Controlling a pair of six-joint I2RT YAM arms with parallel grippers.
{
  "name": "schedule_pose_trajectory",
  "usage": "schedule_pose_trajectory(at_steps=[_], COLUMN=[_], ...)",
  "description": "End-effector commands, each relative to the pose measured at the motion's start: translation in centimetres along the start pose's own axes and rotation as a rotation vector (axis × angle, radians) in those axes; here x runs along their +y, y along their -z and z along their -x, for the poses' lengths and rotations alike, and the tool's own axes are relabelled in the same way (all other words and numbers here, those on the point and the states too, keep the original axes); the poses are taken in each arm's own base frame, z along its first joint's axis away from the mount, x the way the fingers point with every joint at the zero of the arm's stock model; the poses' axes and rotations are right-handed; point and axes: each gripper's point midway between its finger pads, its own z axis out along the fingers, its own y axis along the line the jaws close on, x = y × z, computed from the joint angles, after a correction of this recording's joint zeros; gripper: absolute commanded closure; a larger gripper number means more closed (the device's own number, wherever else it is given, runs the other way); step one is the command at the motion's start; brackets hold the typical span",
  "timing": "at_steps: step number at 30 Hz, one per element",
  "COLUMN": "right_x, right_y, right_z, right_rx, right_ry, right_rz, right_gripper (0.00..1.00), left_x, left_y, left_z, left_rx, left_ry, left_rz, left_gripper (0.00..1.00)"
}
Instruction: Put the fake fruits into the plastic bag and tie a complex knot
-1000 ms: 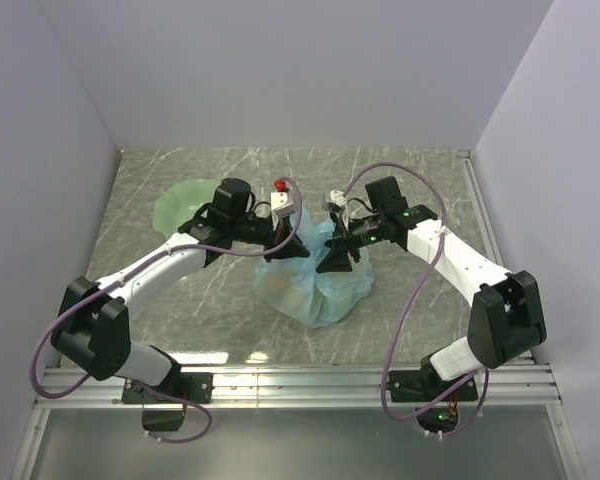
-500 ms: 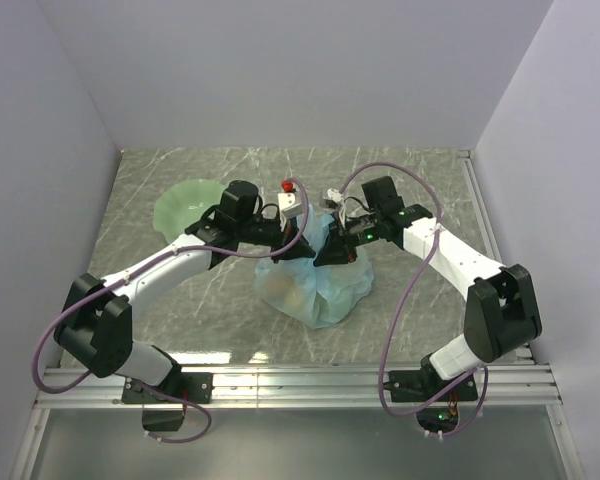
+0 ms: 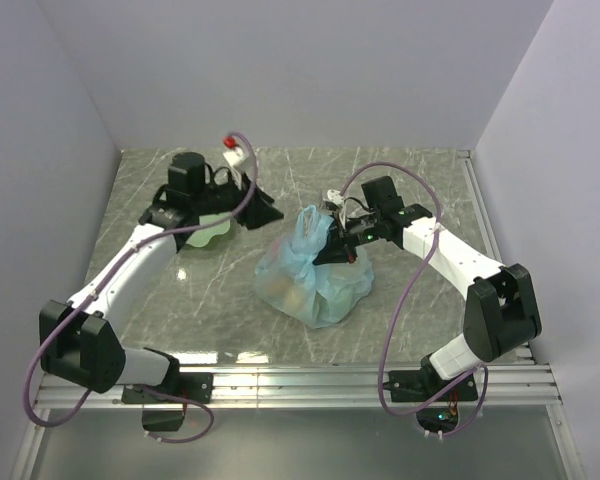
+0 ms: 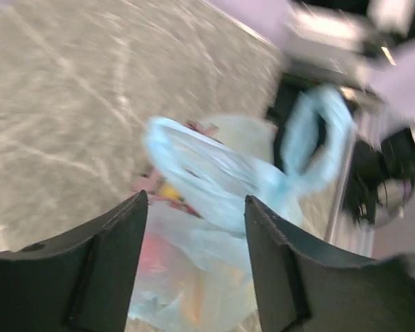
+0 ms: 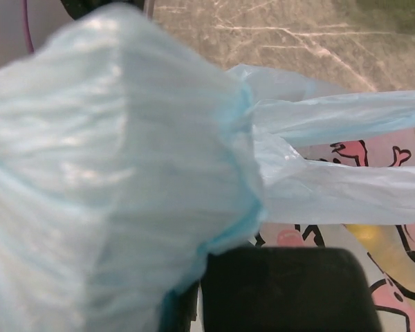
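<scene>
The light-blue plastic bag (image 3: 325, 290) sits mid-table, bulging, one handle loop (image 3: 311, 228) standing up. Fake fruits (image 3: 283, 290) show through its wall as orange and reddish blurs (image 4: 187, 290). My right gripper (image 3: 332, 252) is shut on bunched handle plastic at the bag's top; in the right wrist view that bunch (image 5: 117, 138) fills the left half, hiding most of the gripper (image 5: 197, 304). My left gripper (image 3: 270, 213) hangs open to the left of the bag, apart from it; the bag (image 4: 214, 180) shows blurred beyond its gripper (image 4: 195, 200), which holds nothing.
A pale green wavy-edged dish (image 3: 208, 232) lies at the back left, mostly under my left arm. Grey walls close the table on three sides. A metal rail (image 3: 300, 380) runs along the near edge by the arm bases.
My left gripper opened, let go of the bag's handle and swung back to the left. My right gripper closed on the bag's top. One handle loop now stands free.
</scene>
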Motion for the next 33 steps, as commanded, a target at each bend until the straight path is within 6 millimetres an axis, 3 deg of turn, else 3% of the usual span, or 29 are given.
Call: schedule_pose_trajectory(at_steps=[1, 4, 6, 7, 11, 21, 26, 27, 30, 31, 33], right_x=[1.4, 1.9, 1.9, 2.0, 1.9, 2.0, 2.0, 1.9, 1.7, 1.5, 1.4], right_y=[0.4, 0.2, 0.2, 0.1, 0.1, -0.1, 0.0, -0.1, -0.1, 0.0, 0.0], right_z=[2.1, 2.0, 1.8, 1.5, 1.6, 1.0, 1.0, 0.9, 0.9, 0.9, 0.6], right_rx=[-0.024, 0.002, 0.018, 0.032, 0.049, 0.091, 0.096, 0.097, 0.1, 0.102, 0.102], right_ry=[0.148, 0.226, 0.286, 0.287, 0.344, 0.415, 0.428, 0.429, 0.436, 0.434, 0.427], right_rz=[0.048, 0.068, 0.076, 0.078, 0.088, 0.115, 0.115, 0.115, 0.105, 0.093, 0.087], right_gripper=[1.0, 1.0, 1.0, 1.0, 1.0, 1.0, 1.0, 1.0, 1.0, 1.0, 1.0], left_x=[2.9, 4.0, 4.6, 5.4, 4.8, 0.2, 0.3, 0.4, 0.4, 0.5, 0.4], left_y=[1.0, -0.4, -1.4, -2.4, -4.0, -5.5, -6.5, -6.6, -6.6, -6.5, -5.7], left_z=[3.0, 3.6, 3.2, 2.1, 1.9, 0.4, -0.6, -0.7, 0.0, 0.2, 1.2], left_rx=[-0.056, -0.024, 0.0, 0.032, 0.044, 0.1, 0.125, 0.124, 0.104, 0.099, 0.077], left_ry=[0.095, 0.188, 0.287, 0.349, 0.422, 0.411, 0.431, 0.434, 0.423, 0.417, 0.384], left_rz=[0.104, 0.073, 0.058, 0.049, -0.037, -0.261, -0.259, -0.257, -0.27, -0.268, -0.277], left_gripper=[0.35, 0.29, 0.33, 0.33, 0.3, 0.27, 0.29, 0.31, 0.51, 0.64, 0.76])
